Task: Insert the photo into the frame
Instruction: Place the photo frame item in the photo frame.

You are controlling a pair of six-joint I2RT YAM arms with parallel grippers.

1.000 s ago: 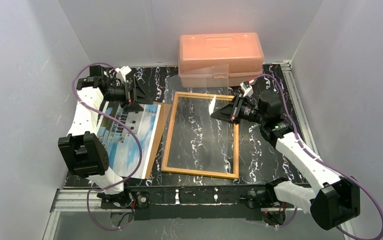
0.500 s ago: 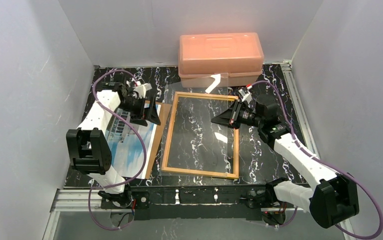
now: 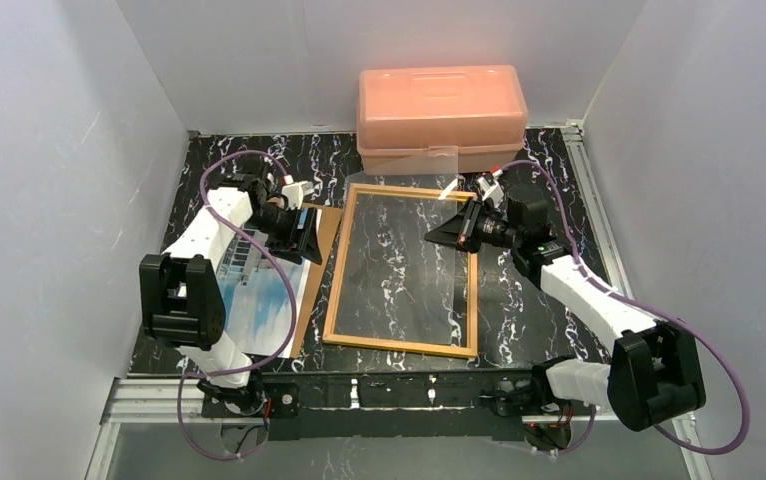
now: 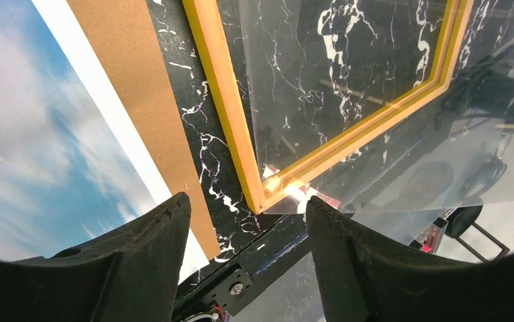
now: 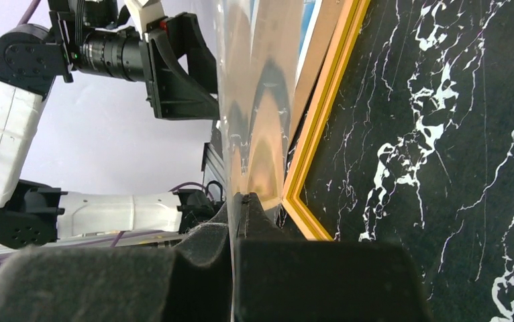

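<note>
The frame (image 3: 334, 265), a thin yellow-orange rectangle, lies flat on the black marbled table. Left of it, the photo (image 3: 259, 290) of blue sky and clouds rests on a brown backing board (image 3: 311, 280). My left gripper (image 3: 309, 232) hovers open over the gap between board and frame, with nothing between its fingers. In the left wrist view the photo (image 4: 33, 147), the board (image 4: 133, 87) and the frame's corner (image 4: 221, 107) lie below the left gripper (image 4: 246, 211). My right gripper (image 5: 239, 201) is shut on a clear pane (image 5: 258, 87), held tilted above the frame (image 5: 325, 100).
A salmon-pink plastic box (image 3: 441, 105) stands at the back, just behind the frame's far edge. White walls close in the table on three sides. A metal rail (image 3: 589, 190) runs along the right edge.
My left gripper has moved down, from over the photo's far end to beside the frame's left border, and its jaws have narrowed. The right gripper has kept hold of the pane, shifting slightly.
</note>
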